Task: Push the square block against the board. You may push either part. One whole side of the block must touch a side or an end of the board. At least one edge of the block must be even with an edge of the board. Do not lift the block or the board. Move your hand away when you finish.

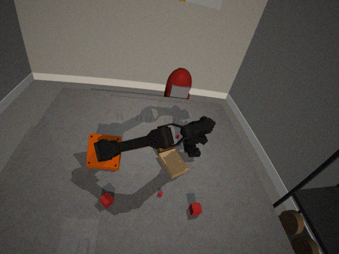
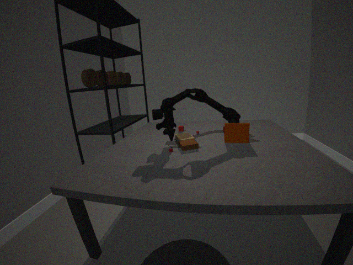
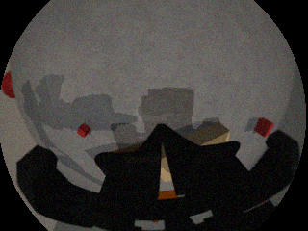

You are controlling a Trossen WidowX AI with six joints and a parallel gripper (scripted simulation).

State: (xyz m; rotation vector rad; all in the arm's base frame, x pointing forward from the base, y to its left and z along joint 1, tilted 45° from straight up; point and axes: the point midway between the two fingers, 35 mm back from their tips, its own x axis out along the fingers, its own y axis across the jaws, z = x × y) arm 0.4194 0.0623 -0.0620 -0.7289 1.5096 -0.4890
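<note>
The tan board [image 1: 174, 163] [image 2: 183, 136] [image 3: 218, 135] lies flat on the table. The brown square block [image 1: 164, 150] [image 2: 188, 144] lies flat at the board's end nearer the exterior camera. They look very close or touching; whether a whole side meets or edges are even cannot be told. In the top view the arm covers part of the block, and in the wrist view the fingers hide most of both. My gripper [image 2: 171, 139] [image 3: 160, 126] is shut and empty, pointing down beside the board's left side in the exterior view, close to it. Contact is unclear.
A small red cube [image 1: 177, 136] [image 2: 170, 149] [image 3: 84, 130] lies near the block and gripper. Another small red cube [image 1: 160, 193] [image 2: 197, 132] and two larger red cubes [image 1: 195, 209] [image 1: 107, 200] lie beyond the board. An orange box [image 1: 92, 155] [image 2: 236, 133] stands at the arm's base.
</note>
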